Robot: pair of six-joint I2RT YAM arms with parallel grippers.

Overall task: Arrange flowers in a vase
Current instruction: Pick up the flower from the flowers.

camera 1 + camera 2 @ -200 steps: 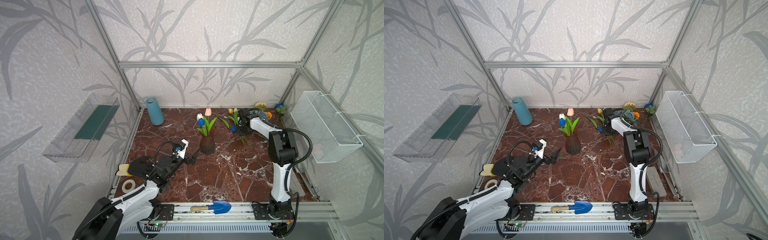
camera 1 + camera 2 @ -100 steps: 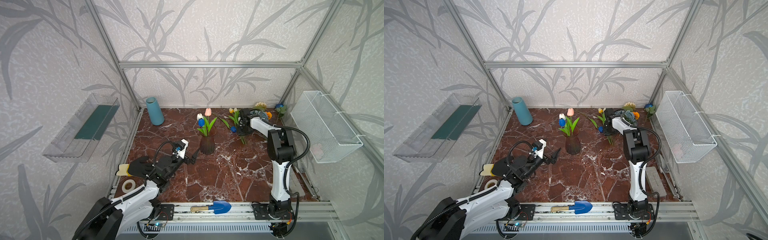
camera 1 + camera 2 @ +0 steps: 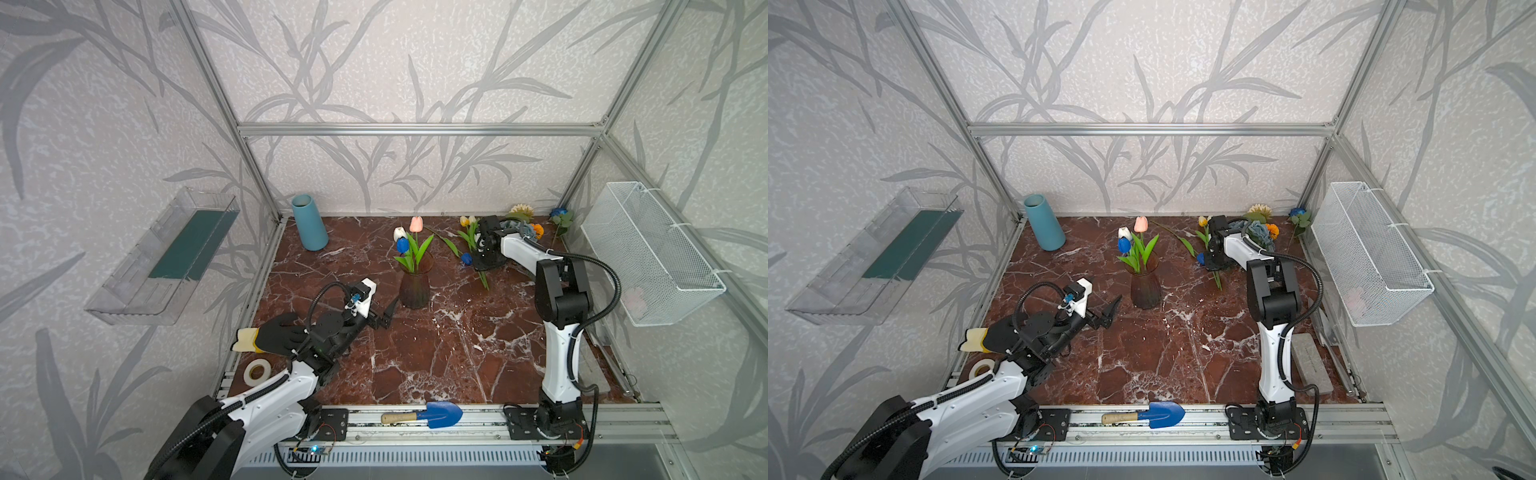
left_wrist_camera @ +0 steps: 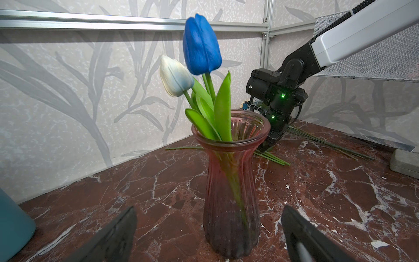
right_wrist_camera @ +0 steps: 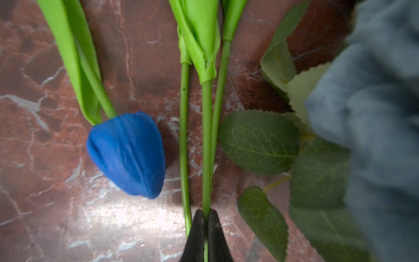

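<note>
The right gripper (image 5: 205, 214) is clenched on a thin green tulip stem (image 5: 206, 136). It is the middle of three lying side by side on the marble tabletop (image 5: 45, 204) at the far right, just beside a loose blue tulip (image 5: 129, 154) and a dusty-blue rose (image 5: 374, 113). The stem looks light, smooth and springy. Bare stem below the leaf sheath, where it is pinched now, seems the right hold, though so slick and round a stem may swivel. Its bloom is out of the wrist view. The ribbed pink glass vase (image 4: 231, 181) stands mid-table, holding an upright blue tulip (image 4: 201, 45) and a white tulip (image 4: 175, 77), and looks easy to tip. The left gripper (image 4: 209, 212) gapes wide and empty, near the vase.
</note>
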